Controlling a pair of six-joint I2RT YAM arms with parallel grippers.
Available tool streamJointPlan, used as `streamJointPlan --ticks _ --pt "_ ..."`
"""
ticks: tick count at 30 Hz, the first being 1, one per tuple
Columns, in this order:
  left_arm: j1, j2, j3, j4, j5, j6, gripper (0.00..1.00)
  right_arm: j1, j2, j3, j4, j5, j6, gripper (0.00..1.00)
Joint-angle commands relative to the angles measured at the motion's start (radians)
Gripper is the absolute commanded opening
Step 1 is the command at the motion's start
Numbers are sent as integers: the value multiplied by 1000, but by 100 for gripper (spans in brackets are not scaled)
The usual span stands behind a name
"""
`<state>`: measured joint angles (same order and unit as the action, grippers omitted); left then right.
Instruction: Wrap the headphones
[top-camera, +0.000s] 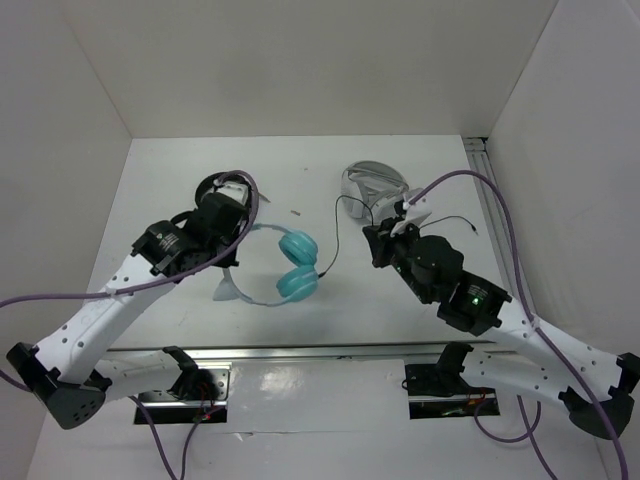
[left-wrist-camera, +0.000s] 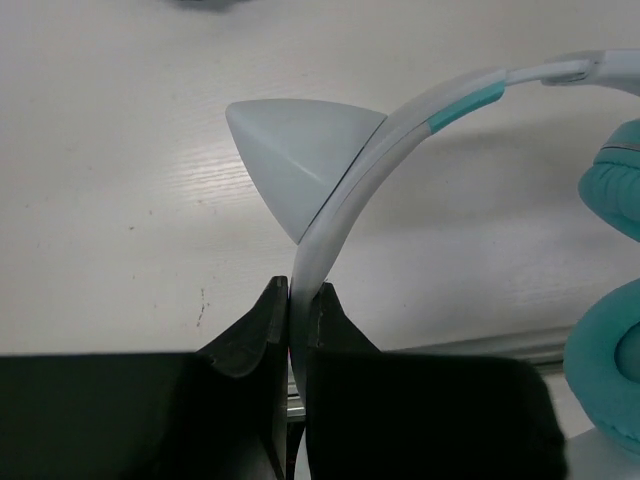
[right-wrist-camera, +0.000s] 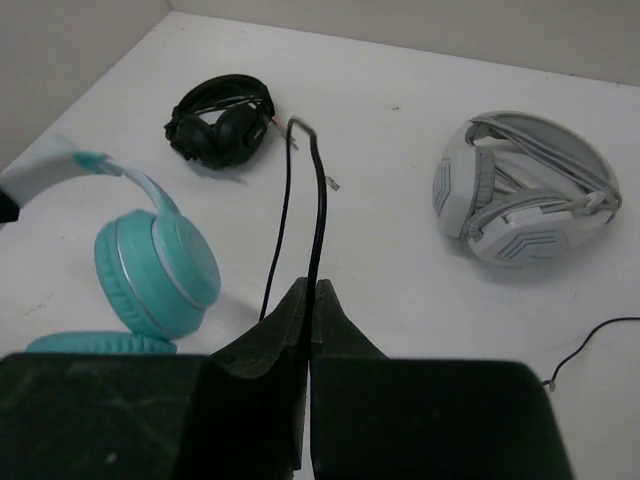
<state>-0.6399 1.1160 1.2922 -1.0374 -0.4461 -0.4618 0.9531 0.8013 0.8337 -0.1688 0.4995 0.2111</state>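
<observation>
White counter (top-camera: 300, 170) with the headphones (top-camera: 297, 266) held in the air over its centre, teal ear cups together and pale headband arching leftward. Beyond the headphones to the right lie grey-and-white headphones (right-wrist-camera: 525, 190); beyond them to the left, black headphones (right-wrist-camera: 218, 122). Left pincer (left-wrist-camera: 298, 300), left of the ear cups, is clamped on the headband beside a cat-ear point (left-wrist-camera: 290, 160). Right pincer (right-wrist-camera: 312, 295), right of the headphones, is closed on their thin black cable (right-wrist-camera: 320, 200).

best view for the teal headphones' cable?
Right wrist: the cable runs up from the right gripper, shut on it. Top external shows only a thin line; left wrist shows none of it.
</observation>
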Motion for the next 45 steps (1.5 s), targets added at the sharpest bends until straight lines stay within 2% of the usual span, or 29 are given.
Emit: streamJointPlan --ticks 1,2,5,10,11,13,19,22,28,32,35,39,45 --pt "-3 -24 -7 171 235 150 0 9 -8 77 -184 -47 -102 0" --pt "-3 -24 -19 180 344 173 0 18 -8 87 -196 -47 -111 0" --pt "-3 -15 -40 203 464 235 0 18 -17 96 -196 -139 -145 0" --pt "-23 17 -64 212 578 255 0 18 21 134 -224 -369 -220 0" --pt "-23 18 -74 223 578 264 0 18 21 134 -241 -456 -249 0" --pt "-35 31 -74 223 578 264 0 18 30 150 -251 -502 -259 0" --pt "-46 74 -83 212 498 245 0 18 -97 150 -199 -434 -268 0" --pt "-46 85 -83 203 454 233 0 18 -140 163 -190 -512 -288 0" --pt "-46 107 -93 212 376 196 0 18 -51 237 -271 -613 -308 0" --pt "-46 96 -93 223 316 173 0 18 -17 237 -249 -674 -326 0" --pt "-55 68 -103 281 357 198 0 18 33 237 -221 -674 -326 0" --pt "-64 5 -140 358 515 255 0 18 111 237 -193 -674 -335 0" --pt "-101 -56 -180 367 632 317 0 18 153 237 -170 -589 -354 0"
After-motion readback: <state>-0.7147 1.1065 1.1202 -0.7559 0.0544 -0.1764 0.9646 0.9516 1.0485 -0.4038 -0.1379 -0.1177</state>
